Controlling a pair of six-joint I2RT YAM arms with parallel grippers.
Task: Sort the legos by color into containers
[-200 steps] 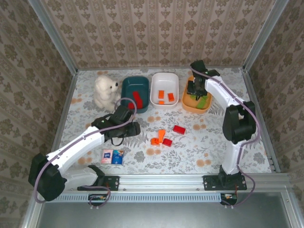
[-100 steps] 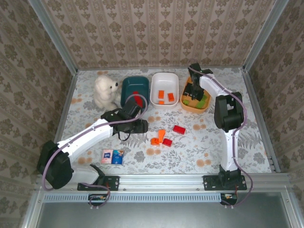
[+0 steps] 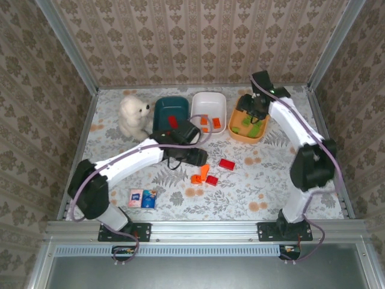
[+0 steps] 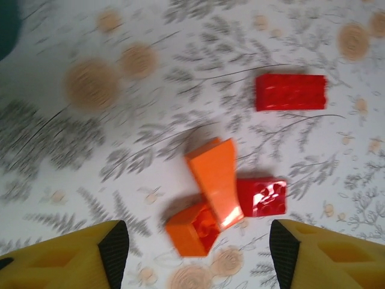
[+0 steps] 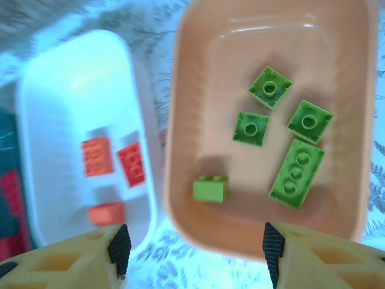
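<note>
Two bystanders, far left: the plush bear [image 3: 133, 116] and the flat packet [image 3: 143, 198] lie on the bench [image 3: 264, 186]; neither is mine to sort.
Teal bowl [image 3: 171, 100]: beside the bear, with red bricks [image 3: 173, 120] in it.
My left pincer [image 4: 197, 250]: fingers spread wide with nothing between them, hovering over the loose bricks at mid-bench.
Loose bricks: four remain on the bench, in front of the bowls. The long orange brick [image 4: 215, 180] lies tilted across the square orange brick [image 4: 191, 229]. The small red brick [image 4: 261, 197] touches the long one's side. The oblong red brick [image 4: 290, 92] sits apart, further from my fingers.
Step in hand: I judge this to be the line-up for a pick, with the orange pair roughly centred in my opening.
Next move: carry on to the right, over the oblong red brick, leaving the orange bricks where they lie. The three are packed tight, so my fingers must slip in without dragging the red one along. Orange goes to the white bowl, red to the teal one.
White bowl [image 5: 66, 78]: middle of the row, holding three orange bricks [image 5: 97, 156].
Orange bowl [image 5: 210, 90]: rightmost, holding five green bricks [image 5: 297, 173].
My right pincer [image 5: 195, 251]: fingers apart and empty, poised above the orange bowl. I see no green on the bench, so that colour looks finished.
</note>
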